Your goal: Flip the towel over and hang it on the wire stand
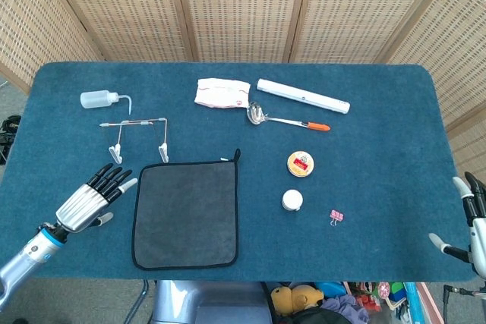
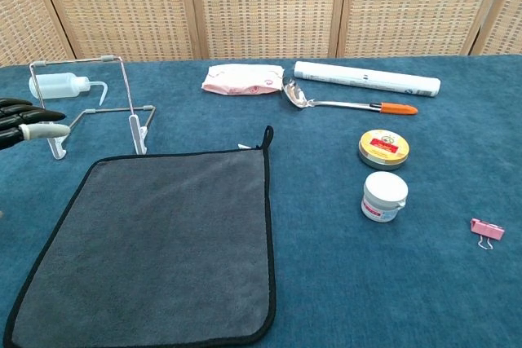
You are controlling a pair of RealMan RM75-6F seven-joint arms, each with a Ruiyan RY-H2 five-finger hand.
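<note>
Nearest the robot lies the flat grey microfibre towel with black trim (image 1: pixel 186 214), spread square on the blue cloth-covered table (image 1: pixel 380 187), its hanging loop at the far right corner. Just left of the towel's left edge hovers the left hand (image 1: pixel 89 199), fingers stretched out and slightly apart, holding nothing. Far to the towel's right, at the table's edge, the right hand (image 1: pixel 469 221) waits with fingers apart, also empty. Just beyond the towel's far left corner stands the thin wire stand with white feet (image 1: pixel 137 138). Nothing is gripped yet, so this looks like the approach. Next, the left hand probably needs to pinch the towel's near-left edge and lift it for the flip.
</note>
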